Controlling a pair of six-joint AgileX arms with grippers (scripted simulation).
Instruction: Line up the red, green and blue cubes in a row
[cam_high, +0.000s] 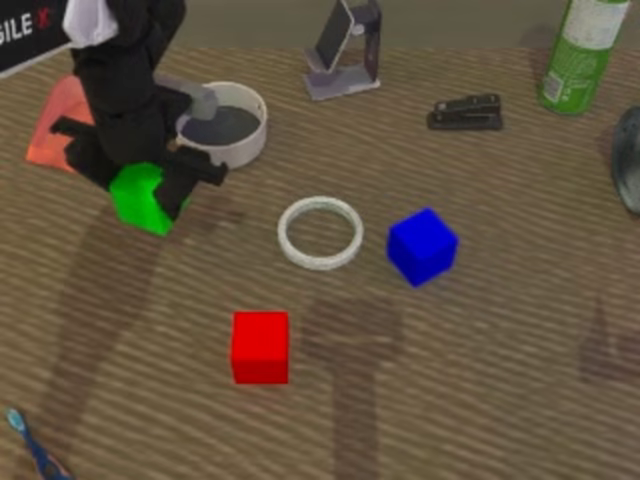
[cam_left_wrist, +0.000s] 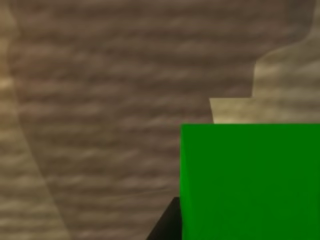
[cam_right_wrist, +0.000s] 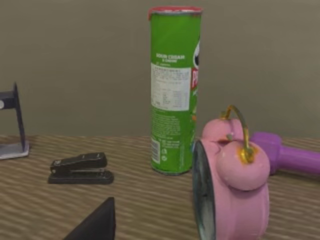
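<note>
Brown ribbed table (cam_high: 480, 400), red cube (cam_high: 260, 347), blue cube (cam_high: 422, 245), white ring (cam_high: 320, 232) (between), stapler (cam_high: 466, 113).

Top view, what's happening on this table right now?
The left gripper is down at the green cube at the table's left, near a white round dish; whether it grips the cube cannot be told. The red cube and blue cube sit apart with a white ring between them, so no row exists yet. The right arm is out of the top view.
</note>
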